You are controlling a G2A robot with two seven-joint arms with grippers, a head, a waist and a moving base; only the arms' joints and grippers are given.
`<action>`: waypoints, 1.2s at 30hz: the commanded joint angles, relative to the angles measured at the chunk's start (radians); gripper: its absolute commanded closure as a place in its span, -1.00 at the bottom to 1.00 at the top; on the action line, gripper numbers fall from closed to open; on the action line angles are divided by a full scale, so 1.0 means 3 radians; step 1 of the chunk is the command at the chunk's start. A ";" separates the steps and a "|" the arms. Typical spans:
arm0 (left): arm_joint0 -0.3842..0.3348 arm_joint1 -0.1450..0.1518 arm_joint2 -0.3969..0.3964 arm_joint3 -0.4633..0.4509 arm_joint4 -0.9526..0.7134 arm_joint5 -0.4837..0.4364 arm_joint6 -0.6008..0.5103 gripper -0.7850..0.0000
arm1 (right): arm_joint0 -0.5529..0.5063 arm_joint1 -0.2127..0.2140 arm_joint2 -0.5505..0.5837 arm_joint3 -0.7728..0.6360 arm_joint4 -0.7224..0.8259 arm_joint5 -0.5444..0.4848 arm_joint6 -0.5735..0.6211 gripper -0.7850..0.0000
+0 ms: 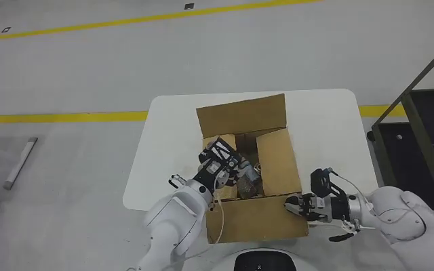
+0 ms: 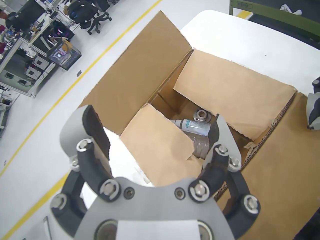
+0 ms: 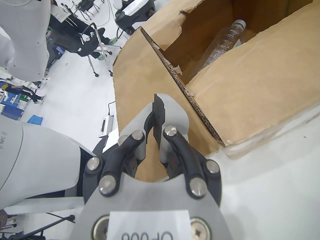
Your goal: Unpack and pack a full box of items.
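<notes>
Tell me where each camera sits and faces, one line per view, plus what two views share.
Top view: above the arms, looking down at table and open box; both arms show.
Left wrist view: over the box, looking in; open left gripper shows.
Right wrist view: low beside the box's corner; shut right gripper shows.
Both wrist views see the clear bottle.

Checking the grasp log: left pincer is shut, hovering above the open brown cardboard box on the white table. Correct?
Not quite. The left pincer is open, not shut: the left wrist view shows its jaws spread wide apart with nothing between them. The rest holds: it hovers above the open brown cardboard box on the white table.
</notes>
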 commanded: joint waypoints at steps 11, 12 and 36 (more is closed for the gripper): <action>-0.0189 -0.0057 0.0465 0.0385 0.0112 0.0387 -0.0167 -1.00 | -0.0408 0.0001 0.0840 -0.0213 -0.0865 0.0857 -0.1184 1.00; -0.0206 -0.0059 0.0513 0.0456 0.0191 0.0390 -0.0239 -1.00 | -0.0435 -0.0006 0.0818 -0.0202 -0.0881 0.0889 -0.1249 1.00; -0.0401 -0.0103 0.0813 0.0991 0.1209 0.0518 -0.0673 1.00 | -0.0222 -0.0040 0.0575 -0.0259 -0.0945 0.0734 -0.1371 1.00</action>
